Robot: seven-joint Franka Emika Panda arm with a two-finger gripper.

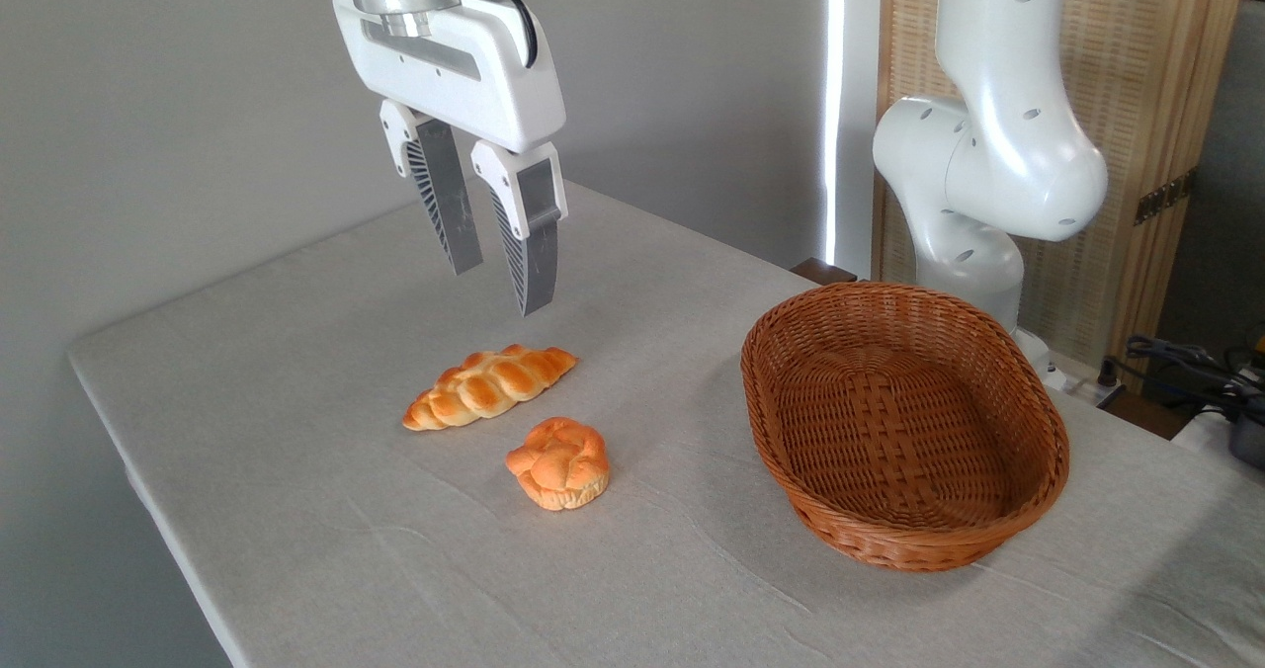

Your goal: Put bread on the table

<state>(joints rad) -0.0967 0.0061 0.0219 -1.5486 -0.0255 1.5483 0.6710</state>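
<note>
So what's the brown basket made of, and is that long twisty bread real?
The basket looks like woven wicker or rattan: brown strands cross in a weave, with a slight sheen. The long braided bread has a smooth, very even orange-gold surface with pale creases, so it may be a plastic or foam toy, though I cannot be sure. The table is covered in matte, wrinkled grey cloth.
</note>
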